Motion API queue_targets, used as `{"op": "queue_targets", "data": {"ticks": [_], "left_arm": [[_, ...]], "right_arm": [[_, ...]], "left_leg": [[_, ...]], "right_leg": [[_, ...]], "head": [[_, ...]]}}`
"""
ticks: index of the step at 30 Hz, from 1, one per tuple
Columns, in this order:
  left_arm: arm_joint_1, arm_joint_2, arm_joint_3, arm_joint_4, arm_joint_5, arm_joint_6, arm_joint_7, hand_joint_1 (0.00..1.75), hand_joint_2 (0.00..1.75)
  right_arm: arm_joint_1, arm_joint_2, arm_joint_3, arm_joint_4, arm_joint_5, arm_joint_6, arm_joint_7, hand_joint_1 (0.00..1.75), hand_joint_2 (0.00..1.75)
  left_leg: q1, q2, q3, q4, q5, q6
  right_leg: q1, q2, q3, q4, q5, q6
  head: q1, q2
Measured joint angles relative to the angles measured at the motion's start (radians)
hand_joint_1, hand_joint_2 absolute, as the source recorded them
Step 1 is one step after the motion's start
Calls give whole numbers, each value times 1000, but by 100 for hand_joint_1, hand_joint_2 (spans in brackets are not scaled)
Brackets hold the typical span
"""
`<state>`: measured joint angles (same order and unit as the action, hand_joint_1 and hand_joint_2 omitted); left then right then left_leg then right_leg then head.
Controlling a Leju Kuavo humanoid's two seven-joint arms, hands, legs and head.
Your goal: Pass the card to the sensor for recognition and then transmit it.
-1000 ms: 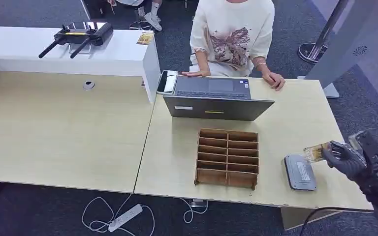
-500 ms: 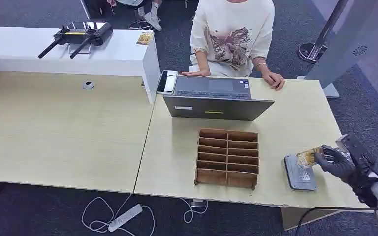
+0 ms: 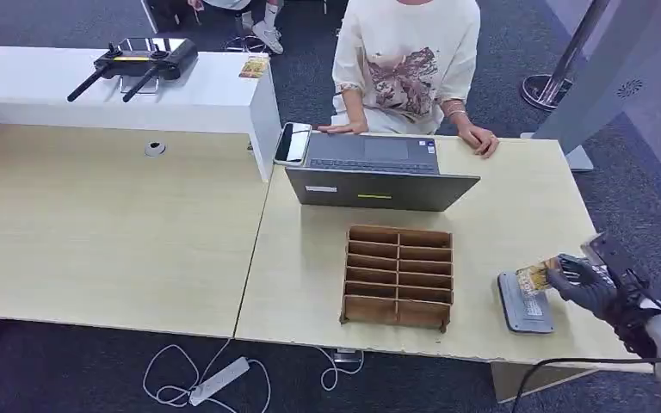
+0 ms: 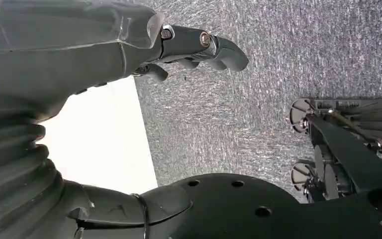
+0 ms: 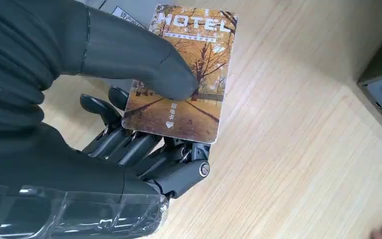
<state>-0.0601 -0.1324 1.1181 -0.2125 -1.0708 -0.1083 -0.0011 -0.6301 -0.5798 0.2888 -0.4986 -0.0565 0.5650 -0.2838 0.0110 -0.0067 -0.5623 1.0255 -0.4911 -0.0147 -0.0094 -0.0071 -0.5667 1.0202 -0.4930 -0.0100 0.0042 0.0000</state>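
One card [image 5: 185,74] was pinched by the right hand [image 3: 587,284] over the sensor [image 3: 525,301] on the worktop [image 3: 310,258]. Risk: thumb-and-finger hold could slip, misaligning the read.

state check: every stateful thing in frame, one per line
card: held by the right hand, over the sensor
sensor: flat on the desk
laptop: open, facing the person
phone: lying flat by the laptop
wooden organizer: slots look empty
left hand: hanging, holds nothing
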Motion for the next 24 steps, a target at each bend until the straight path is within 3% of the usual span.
{"op": "queue_targets", "data": {"ticks": [24], "left_arm": [[-2, 1, 2, 0, -4, -7, 3, 0, 175]], "right_arm": [[5, 2, 30, 5, 5, 29, 1, 175, 175]], "left_leg": [[0, 0, 0, 0, 0, 0]], "right_leg": [[0, 0, 0, 0, 0, 0]], "head": [[0, 0]]}}
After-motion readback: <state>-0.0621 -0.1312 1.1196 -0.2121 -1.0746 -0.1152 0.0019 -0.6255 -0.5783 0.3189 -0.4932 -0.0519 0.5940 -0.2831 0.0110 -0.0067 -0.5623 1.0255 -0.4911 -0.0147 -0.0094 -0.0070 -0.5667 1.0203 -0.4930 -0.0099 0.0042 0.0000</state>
